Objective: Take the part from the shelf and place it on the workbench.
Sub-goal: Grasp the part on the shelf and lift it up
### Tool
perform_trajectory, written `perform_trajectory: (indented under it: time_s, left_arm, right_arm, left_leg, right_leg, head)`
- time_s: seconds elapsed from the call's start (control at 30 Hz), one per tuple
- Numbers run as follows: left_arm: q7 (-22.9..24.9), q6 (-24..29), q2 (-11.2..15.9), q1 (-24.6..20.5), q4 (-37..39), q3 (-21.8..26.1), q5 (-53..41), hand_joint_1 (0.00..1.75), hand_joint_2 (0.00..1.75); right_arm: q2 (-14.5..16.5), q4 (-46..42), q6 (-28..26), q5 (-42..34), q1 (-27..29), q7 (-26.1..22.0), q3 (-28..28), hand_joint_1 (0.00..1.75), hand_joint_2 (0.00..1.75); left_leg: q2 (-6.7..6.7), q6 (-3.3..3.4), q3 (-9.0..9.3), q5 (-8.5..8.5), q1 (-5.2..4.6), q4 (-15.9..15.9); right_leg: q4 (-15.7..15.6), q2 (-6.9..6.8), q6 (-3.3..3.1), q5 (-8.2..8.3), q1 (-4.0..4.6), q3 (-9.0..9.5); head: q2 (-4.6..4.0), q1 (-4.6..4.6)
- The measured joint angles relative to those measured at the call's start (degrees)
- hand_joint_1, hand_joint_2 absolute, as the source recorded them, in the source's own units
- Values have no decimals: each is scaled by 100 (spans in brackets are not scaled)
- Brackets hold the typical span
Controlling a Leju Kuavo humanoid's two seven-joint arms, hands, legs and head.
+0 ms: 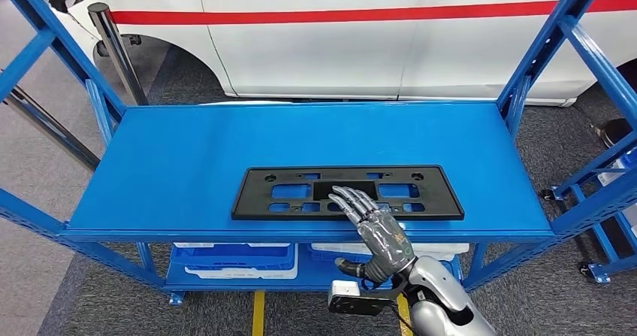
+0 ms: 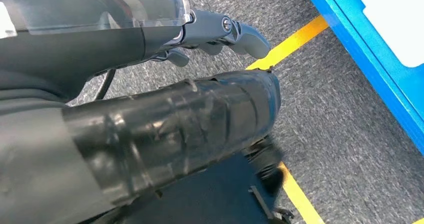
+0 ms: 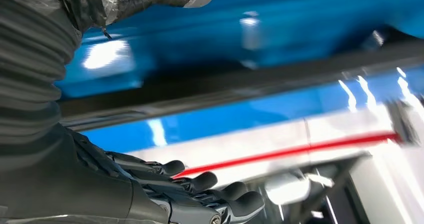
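The right hand [image 1: 373, 225], at the end of its silver arm, reaches up from the bottom of the head view with its fingers [image 1: 350, 198] spread apart and stretched forward, holding nothing; their tips lie over the near middle of the part [image 1: 347, 192], though whether they press on it or hang just above it cannot be told. That part is a flat black plastic plate, long and narrow with several cut-outs, lying flat on the top board of the blue shelf [image 1: 188, 148], close to the shelf's front edge and running out to both sides of the hand, with more of it beyond the fingertips. In the right wrist view the same hand [image 3: 200, 194] shows its dark fingers extended side by side, with the blurred dark strip of the part [image 3: 240, 86] against the blue board. The left hand [image 2: 220, 31] hangs low over grey carpet and a yellow floor line [image 2: 295, 38], its fingers loosely bent with nothing in them. Below the hand, on the shelf's lower level, sit blue and white trays [image 1: 236, 259]. Past the shelf, well beyond the hand, stands a white vehicle [image 1: 315, 35] with a red stripe along its side.
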Motion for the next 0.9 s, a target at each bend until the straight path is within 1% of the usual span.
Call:
perform_trajectory:
  time_s: [0.03,0.07,0.1,0.17,0.2,0.23,0.27,0.3,0.33,0.37,0.4,0.43,0.47,0.5,0.53,0.57,0.6,0.63,0.67,0.7,0.73,0.77,0.8,0.87,0.9]
  left_arm:
    - [0,0,0,7,0,1,1,0,0]
    - [0,0,0,15,0,1,2,0,0]
    - [0,0,1,24,0,1,3,0,0]
    - [0,0,4,31,0,2,3,0,0]
    - [0,0,7,28,0,1,3,0,0]
    - [0,0,8,22,0,1,3,0,0]
    - [0,-1,9,20,0,1,2,0,0]
    - [0,-1,9,24,0,0,2,0,0]
    - [0,-1,9,30,0,0,1,0,0]
    - [0,-1,9,37,0,0,1,0,0]
    - [0,0,8,38,0,0,1,0,0]
    - [0,-1,8,31,0,-1,-1,0,0]
    - [0,-2,8,23,0,-1,-2,0,0]
    - [0,-4,8,18,0,-2,-5,0,0]
    - [1,-10,9,17,0,-2,-9,0,0]
    - [2,-15,9,18,0,-2,-14,0,0]
    - [3,-21,9,19,0,-3,-21,0,0]
    - [5,-30,8,19,0,-4,-30,0,0]
    - [7,-36,8,18,0,-5,-38,0,0]
    - [9,-42,8,15,0,-7,-45,0,0]
    - [12,-46,8,11,0,-9,-51,0,0]
    - [14,-49,9,7,0,-10,-55,0,0]
    - [17,-51,9,2,0,-11,-58,0,0]
    - [22,-55,9,-1,0,-14,-63,0,0]
    - [23,-56,9,-1,0,-15,-64,0,0]
  right_arm:
    - [-116,0,65,0,-17,25,-31,0,175]
    - [-227,-1,114,2,-36,45,-65,0,175]
    - [-329,-6,147,7,-55,60,-100,0,175]
    - [-502,-44,180,30,-92,72,-174,0,175]
    - [-576,-71,189,44,-109,75,-209,0,175]
    - [-647,-95,196,54,-123,78,-245,0,175]
    - [-704,-113,203,61,-132,82,-273,0,175]
    - [-754,-126,209,65,-138,87,-297,0,175]
    - [-792,-142,214,68,-140,89,-314,0,175]
    - [-818,-159,217,72,-143,91,-323,0,175]
    - [-850,-175,219,78,-150,93,-333,0,175]
    - [-883,-187,222,85,-160,97,-342,0,175]
    - [-916,-192,226,94,-168,106,-350,0,175]
    - [-954,-195,236,107,-174,114,-357,0,175]
    - [-989,-197,247,123,-174,120,-360,0,175]
    - [-1020,-199,258,145,-172,124,-362,0,175]
    - [-1056,-203,269,171,-175,124,-363,0,175]
    - [-1093,-211,279,196,-184,125,-366,0,175]
    - [-1135,-225,287,223,-200,127,-372,0,175]
    - [-1174,-238,293,249,-224,131,-381,0,175]
    - [-1207,-256,295,274,-250,139,-393,0,175]
    - [-1231,-272,291,297,-271,148,-406,0,175]
    - [-1247,-283,282,319,-285,159,-416,0,175]
    - [-1272,-309,260,366,-290,179,-433,0,175]
    - [-1285,-331,246,387,-293,190,-443,0,175]
  left_leg:
    - [0,6,-135,-69,-1,275]
    - [0,19,-182,-30,-2,355]
    - [0,42,-117,116,-6,200]
    - [0,118,214,516,-26,-530]
    - [-1,152,376,646,-44,-883]
    - [-2,176,474,708,-60,-1107]
    - [-4,187,513,708,-74,-1211]
    - [-6,190,522,706,-86,-1241]
    - [-5,207,525,721,-79,-1260]
    - [-2,231,541,743,-70,-1298]
    - [2,258,560,767,-59,-1339]
    - [6,288,578,789,-46,-1377]
    - [9,306,587,797,-48,-1392]
    - [9,319,588,797,-51,-1395]
    - [10,329,588,795,-54,-1392]
    - [9,331,588,792,-57,-1389]
    - [8,331,589,786,-57,-1383]
    - [5,326,592,777,-56,-1371]
    - [1,311,595,760,-54,-1352]
    - [-2,287,591,738,-63,-1325]
    - [-7,258,580,717,-74,-1294]
    - [-9,227,566,704,-85,-1273]
    - [-9,201,554,698,-95,-1265]
    - [-6,154,544,685,-90,-1260]
    - [-4,130,529,638,-83,-1211]
  right_leg:
    - [1,-8,-6,-3,15,2]
    - [2,-12,-10,-6,29,6]
    - [3,-11,-13,-10,39,14]
    - [5,-4,-8,-21,49,37]
    - [12,0,6,-28,57,38]
    - [15,1,28,-28,61,31]
    - [15,1,52,-24,63,21]
    - [6,1,84,-15,61,15]
    - [-7,0,117,-10,61,18]
    - [6,-1,146,-28,53,16]
    - [69,-3,175,-81,48,-9]
    - [253,-4,198,-201,45,-89]
    - [548,-5,213,-365,35,-225]
    - [906,-6,228,-538,32,-398]
    - [1251,-6,241,-674,28,-567]
    - [1453,-7,252,-711,20,-671]
    - [1472,-8,262,-649,10,-688]
    - [1280,-9,269,-490,-3,-597]
    - [934,-12,273,-280,-18,-428]
    - [580,-13,272,-128,-22,-254]
    - [283,-11,259,-29,-19,-113]
    - [111,-8,242,2,-10,-40]
    - [62,-3,217,-25,3,-26]
    - [35,1,157,-19,0,-28]
    - [25,-1,126,-15,-6,-20]
  head:
    - [0,0]
    - [0,1]
    - [0,1]
    - [0,2]
    - [0,2]
    - [0,2]
    - [0,3]
    - [0,3]
    - [0,3]
    - [0,4]
    - [0,5]
    - [0,5]
    - [0,8]
    - [0,8]
    - [0,8]
    - [0,8]
    - [0,8]
    - [0,8]
    - [0,8]
    - [0,8]
    - [0,8]
    - [0,6]
    - [0,4]
    - [0,2]
    - [0,2]
